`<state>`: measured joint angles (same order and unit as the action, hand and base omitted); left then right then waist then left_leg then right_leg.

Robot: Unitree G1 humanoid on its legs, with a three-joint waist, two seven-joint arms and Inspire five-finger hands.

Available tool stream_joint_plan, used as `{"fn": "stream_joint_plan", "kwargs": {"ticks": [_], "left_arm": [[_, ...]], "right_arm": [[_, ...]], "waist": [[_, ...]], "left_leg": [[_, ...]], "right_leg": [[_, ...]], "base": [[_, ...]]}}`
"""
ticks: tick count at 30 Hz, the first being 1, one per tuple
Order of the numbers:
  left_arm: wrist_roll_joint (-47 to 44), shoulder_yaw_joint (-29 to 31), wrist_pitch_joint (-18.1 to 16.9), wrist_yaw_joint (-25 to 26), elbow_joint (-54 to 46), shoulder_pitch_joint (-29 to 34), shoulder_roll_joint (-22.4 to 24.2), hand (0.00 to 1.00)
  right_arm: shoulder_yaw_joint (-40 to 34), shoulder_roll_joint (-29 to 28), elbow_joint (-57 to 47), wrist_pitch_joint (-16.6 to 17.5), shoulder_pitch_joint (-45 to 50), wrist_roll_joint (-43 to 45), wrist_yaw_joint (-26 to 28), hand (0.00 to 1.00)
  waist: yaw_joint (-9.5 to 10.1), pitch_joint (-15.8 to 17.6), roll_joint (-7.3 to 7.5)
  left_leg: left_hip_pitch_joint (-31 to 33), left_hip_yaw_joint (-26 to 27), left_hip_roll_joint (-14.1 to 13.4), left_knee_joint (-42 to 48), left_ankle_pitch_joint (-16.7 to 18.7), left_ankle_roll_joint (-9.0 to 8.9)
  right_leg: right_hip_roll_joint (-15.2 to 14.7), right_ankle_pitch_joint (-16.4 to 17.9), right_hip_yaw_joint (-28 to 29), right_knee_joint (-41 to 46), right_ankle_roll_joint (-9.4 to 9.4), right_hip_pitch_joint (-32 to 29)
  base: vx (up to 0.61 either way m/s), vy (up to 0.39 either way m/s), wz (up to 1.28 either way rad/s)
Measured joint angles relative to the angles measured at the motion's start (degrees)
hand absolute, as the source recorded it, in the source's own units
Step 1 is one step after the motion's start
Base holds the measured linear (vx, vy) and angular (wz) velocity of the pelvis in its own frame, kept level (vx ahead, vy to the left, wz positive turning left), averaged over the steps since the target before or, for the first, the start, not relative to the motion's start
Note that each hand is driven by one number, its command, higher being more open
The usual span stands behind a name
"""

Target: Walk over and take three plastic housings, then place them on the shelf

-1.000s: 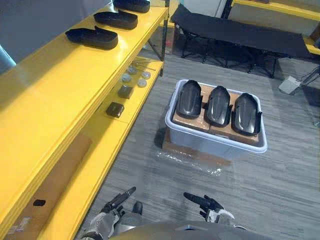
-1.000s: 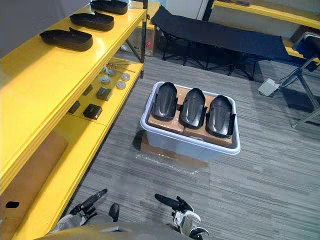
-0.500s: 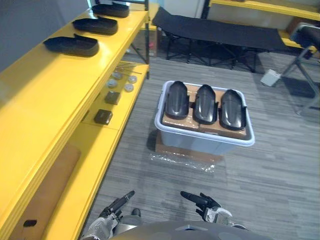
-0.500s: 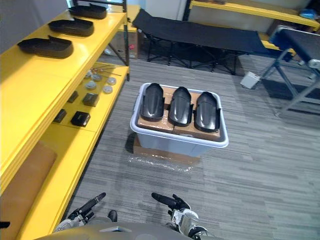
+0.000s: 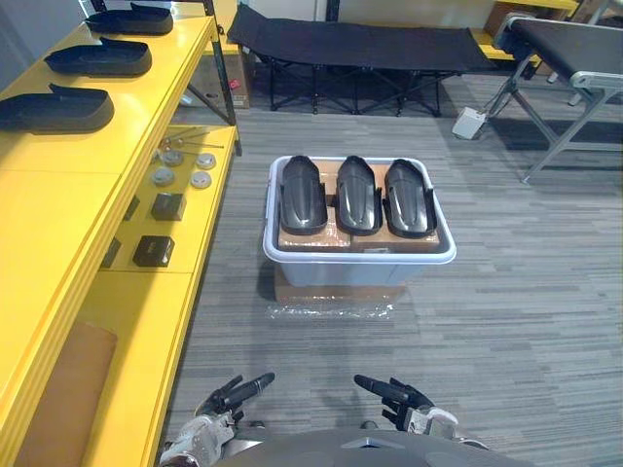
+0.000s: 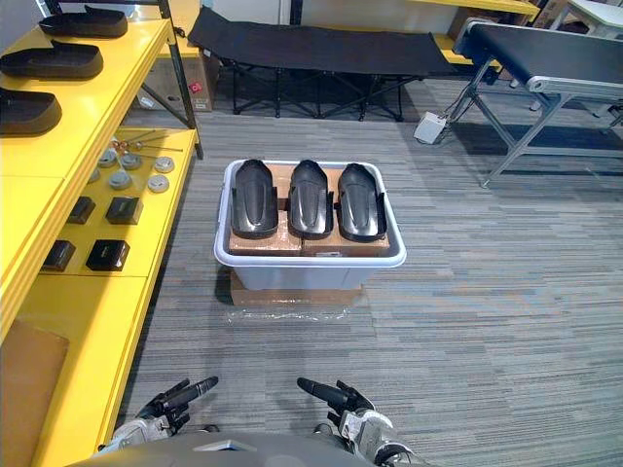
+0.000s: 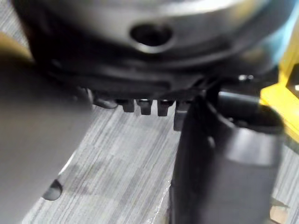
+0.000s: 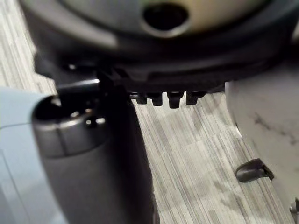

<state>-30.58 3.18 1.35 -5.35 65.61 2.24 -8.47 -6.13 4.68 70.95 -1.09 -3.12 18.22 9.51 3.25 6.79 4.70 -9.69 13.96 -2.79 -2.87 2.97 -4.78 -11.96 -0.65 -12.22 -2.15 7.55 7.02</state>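
Three black plastic housings (image 5: 356, 195) lie side by side on cardboard inside a pale grey bin (image 5: 358, 256) on the floor ahead. More black housings (image 5: 54, 109) rest on the top board of the yellow shelf (image 5: 58, 204) at the left. My left hand (image 5: 230, 397) and right hand (image 5: 392, 395) hang low near my body, well short of the bin. Both are open with fingers straight and hold nothing. The left thumb (image 7: 224, 154) and the right thumb (image 8: 88, 149) stand out over the carpet in the wrist views.
The bin sits on a flat cardboard box (image 5: 336, 289). On the shelf's lower board lie small black boxes (image 5: 153, 251) and round metal parts (image 5: 180, 167). A black cot (image 5: 350, 44) stands behind the bin, and a conveyor frame (image 5: 569, 58) at the far right. Grey carpet (image 5: 516, 321) surrounds the bin.
The whole picture has slid to the left: the camera moved, so the bin now sits square ahead and the shelf shows further left. My hands stay low and open.
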Motion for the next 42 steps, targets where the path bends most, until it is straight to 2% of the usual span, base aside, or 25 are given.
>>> {"fn": "stream_joint_plan", "kwargs": {"ticks": [3, 5, 6, 9, 10, 13, 17, 20, 23, 25, 27, 28, 30, 31, 32, 33, 34, 35, 36, 37, 39, 40, 41, 42], "left_arm": [[-5.5, 2.7, -0.1, 0.2, -0.7, 0.2, 0.3, 1.00], [-7.8, 5.4, -0.2, 0.0, -1.6, 0.2, 1.1, 1.00], [-7.8, 6.6, -0.2, -0.1, -1.6, 0.3, 1.7, 1.00], [-7.0, 7.5, 0.0, -0.1, -1.3, 1.0, 3.4, 1.00], [-7.1, 8.7, 0.0, -0.2, -1.6, 2.1, 4.0, 1.00], [-6.8, 9.9, -0.1, -0.1, -1.7, 5.8, 4.1, 1.00], [-6.5, 10.4, 0.0, 0.2, -0.3, 7.5, 3.7, 1.00], [-6.6, 10.3, 0.0, 1.5, -0.4, 6.6, 3.2, 1.00], [-6.8, 10.4, -0.1, 2.1, -0.8, 6.1, 2.8, 1.00], [-6.8, 11.0, -0.1, 2.1, -1.9, 5.8, 2.5, 1.00], [-6.8, 11.4, 0.1, 2.1, -2.0, 5.8, 2.5, 1.00], [-6.9, 11.4, 0.3, 2.1, -2.1, 6.1, 2.9, 1.00], [-7.1, 11.7, 0.4, 1.9, -2.3, 6.1, 2.8, 1.00], [-7.5, 12.5, 0.5, 1.4, -3.0, 6.6, 2.8, 1.00], [-7.7, 12.5, 0.4, 1.1, -3.3, 6.8, 2.7, 1.00], [-8.8, 12.4, 0.2, 0.6, -3.3, 7.1, 2.6, 1.00], [-10.9, 12.4, 0.3, -0.3, -3.3, 7.5, 2.6, 1.00], [-12.4, 12.3, 0.3, -0.4, -3.3, 7.7, 2.6, 1.00], [-15.0, 12.5, 0.3, 0.2, -3.0, 8.2, 3.3, 1.00], [-16.6, 13.0, 0.7, 0.5, -3.0, 9.2, 4.3, 1.00], [-16.7, 14.2, 1.3, 0.3, -2.1, 9.3, 6.1, 1.00], [-16.2, 16.1, 1.3, -0.8, -1.9, 9.6, 7.3, 1.00], [-15.9, 16.4, 1.2, -1.2, -1.9, 9.6, 7.5, 1.00], [-14.4, 16.8, 1.0, -1.6, -1.9, 9.6, 7.6, 1.00]], "right_arm": [[0.1, 0.2, 0.0, 0.6, 0.2, -2.3, 0.9, 1.00], [0.1, 0.8, 0.0, 0.8, 0.0, -4.0, 1.3, 1.00], [0.2, 1.2, 0.0, 0.8, -0.1, -4.4, 1.4, 1.00], [0.1, 2.3, 0.1, 0.8, -0.3, -4.7, 1.1, 1.00], [0.1, 2.4, 0.1, 0.8, -0.4, -5.1, 0.9, 1.00], [1.2, 2.2, 0.1, 0.7, -0.7, -6.0, -0.3, 1.00], [1.2, 2.1, 0.1, 1.3, -0.5, -4.7, -0.9, 1.00], [1.1, 2.1, 0.1, 2.8, 0.1, -4.5, -0.6, 1.00], [1.2, 2.1, 0.1, 3.1, 0.2, -4.4, -0.2, 1.00], [1.7, 2.1, 0.1, 3.1, 0.1, -4.3, -0.1, 1.00], [2.1, 2.2, 0.1, 3.1, -0.2, -4.2, 0.0, 1.00], [2.2, 2.0, -0.1, 3.3, -0.2, -4.5, 0.0, 1.00], [2.2, 2.1, -0.9, 3.1, -0.3, -4.5, -0.1, 1.00], [2.3, 2.2, -1.3, 3.1, -0.4, -4.6, -0.4, 1.00], [2.5, 2.1, -1.3, 3.1, -0.5, -4.6, -0.5, 1.00], [3.1, 2.1, -1.2, 3.0, -0.4, -4.6, -0.7, 1.00], [4.2, 2.1, -1.0, 2.7, -0.4, -4.9, -0.8, 1.00], [4.8, 2.0, -0.9, 2.6, -0.4, -5.3, -0.8, 1.00], [5.6, 2.4, -0.8, 2.2, -0.7, -6.4, -0.4, 1.00], [5.8, 2.5, -0.7, 1.6, -0.6, -6.8, -0.3, 1.00], [5.6, 2.8, -0.1, 1.4, -0.7, -6.8, -0.3, 1.00], [5.5, 3.0, 0.2, 1.3, -0.2, -6.7, -0.4, 1.00], [5.4, 3.0, 0.2, 1.3, 0.0, -6.6, -0.5, 1.00], [4.8, 3.2, 0.2, 1.3, 0.2, -6.4, -1.0, 1.00]], "waist": [[0.75, 0.1, -0.32], [1.21, 0.6, -2.12], [1.71, 1.0, -2.57], [3.65, 2.1, -4.07], [4.73, 2.5, -4.06], [4.85, 2.4, -3.67], [4.98, 2.8, -3.14], [4.70, 2.9, -2.72], [4.60, 2.9, -2.39], [4.57, 2.8, -1.51], [4.94, 2.7, -1.90], [5.10, 2.8, -2.73], [5.09, 2.8, -2.83], [5.27, 2.9, -3.19], [5.30, 2.9, -3.17], [5.31, 2.8, -2.92], [5.56, 2.5, -2.52], [5.90, 2.1, -2.07], [6.21, 1.8, -2.76], [6.26, 0.5, -3.54], [6.23, 0.3, -4.67], [6.25, 0.4, -4.73], [6.28, 0.5, -4.84], [6.57, 0.5, -4.84]], "left_leg": [[6.2, -0.3, -2.0, 13.8, 6.3, 0.18], [12.3, -1.2, -4.0, 25.3, 9.8, 0.11], [14.1, -1.6, -4.6, 28.4, 10.1, -0.01], [12.7, -3.5, -3.8, 25.0, 10.6, 0.09], [12.0, -3.2, -2.9, 22.8, 9.9, 0.38], [10.1, -3.6, -0.9, 17.3, 7.0, 1.07], [10.4, -5.8, -0.7, 16.7, 6.6, 1.07], [10.5, -7.4, -1.0, 18.4, 7.1, 0.67], [10.5, -7.5, -1.3, 21.0, 8.3, 1.26], [11.1, -6.9, -1.9, 22.8, 9.5, 1.88], [11.3, -5.7, -3.0, 23.8, 10.7, 2.49], [11.2, -4.9, -3.9, 23.9, 10.9, 2.64], [11.0, -5.0, -4.8, 24.1, 11.3, 2.72], [11.2, -5.8, -6.2, 25.4, 12.5, 1.32], [11.3, -6.2, -6.8, 26.0, 12.9, 0.87], [11.1, -7.2, -7.4, 26.6, 13.5, -0.07], [10.9, -7.9, -7.8, 26.7, 13.8, -0.94], [11.0, -8.1, -7.9, 26.7, 14.0, -1.39], [11.4, -9.1, -9.1, 26.7, 14.0, -2.08], [12.2, -9.7, -10.5, 26.4, 12.2, -1.59], [14.5, -10.4, -11.5, 28.9, 8.4, -0.41], [16.5, -10.4, -12.3, 31.1, 6.0, -0.64], [16.8, -10.4, -12.4, 31.5, 5.2, -0.92], [17.3, -10.1, -12.2, 31.6, 5.4, -1.98]], "right_leg": [[-0.1, -0.7, -0.4, 0.1, 0.01, 0.0], [1.0, -0.6, -1.9, 0.1, 0.05, 0.1], [1.2, -0.6, -2.7, 0.5, 0.07, 0.0], [1.2, -0.6, -3.3, 1.4, 0.07, -0.4], [0.6, -0.6, -3.0, 1.3, 0.08, -0.7], [-0.6, -1.1, -2.9, 1.1, -0.14, -1.0], [0.0, -1.1, -3.3, 1.0, -0.69, -1.3], [0.5, 0.0, -3.1, 3.6, -1.85, -1.9], [0.6, -0.5, -2.2, 3.8, -0.85, -1.8], [0.0, -1.5, -1.7, 3.8, 0.10, -2.4], [0.0, -2.1, -1.8, 6.2, 0.65, -4.3], [0.0, -1.8, -2.5, 9.2, 0.38, -6.4], [-1.0, -0.6, -5.4, 12.0, -1.53, -7.8], [-1.9, -0.3, -6.7, 14.1, -1.88, -8.6], [-2.1, -0.4, -6.6, 14.9, -1.67, -8.6], [-2.5, -0.5, -6.7, 15.6, -0.90, -8.2], [-2.5, -0.5, -7.0, 14.9, -1.02, -7.6], [-2.5, -0.4, -7.0, 14.6, -1.19, -7.7], [-1.6, 2.7, -8.0, 14.1, 0.01, -7.1], [0.5, 3.7, -9.7, 12.6, -0.61, -6.6], [2.1, 3.6, -11.4, 10.3, -1.13, -5.1], [3.3, 2.4, -13.3, 7.9, -2.35, -3.1], [3.5, 2.5, -14.2, 7.2, -2.65, -2.3], [3.6, 2.6, -15.1, 6.5, -3.17, -1.3]], "base": [[-0.08, -0.009, -0.04], [-0.11, -0.002, 0.20], [-0.13, 0.008, 0.31], [-0.13, 0.016, 0.23], [-0.17, 0.011, -0.03], [-0.12, -0.012, 0.04], [-0.03, -0.025, 0.07], [0.01, 0.006, -0.02], [0.01, 0.049, -0.25], [-0.05, 0.106, -0.28], [-0.11, 0.110, -0.43], [-0.16, 0.107, -0.39], [-0.11, 0.036, -0.05], [-0.08, -0.021, 0.12], [-0.06, -0.101, 0.25], [0.03, -0.183, 0.32], [0.06, -0.208, 0.29], [0.16, -0.303, 0.22], [0.16, -0.242, 0.23], [0.17, -0.233, 0.30], [0.21, -0.217, 0.43], [0.27, -0.276, 0.51], [0.26, -0.238, 0.56], [0.19, -0.098, 0.39]]}}
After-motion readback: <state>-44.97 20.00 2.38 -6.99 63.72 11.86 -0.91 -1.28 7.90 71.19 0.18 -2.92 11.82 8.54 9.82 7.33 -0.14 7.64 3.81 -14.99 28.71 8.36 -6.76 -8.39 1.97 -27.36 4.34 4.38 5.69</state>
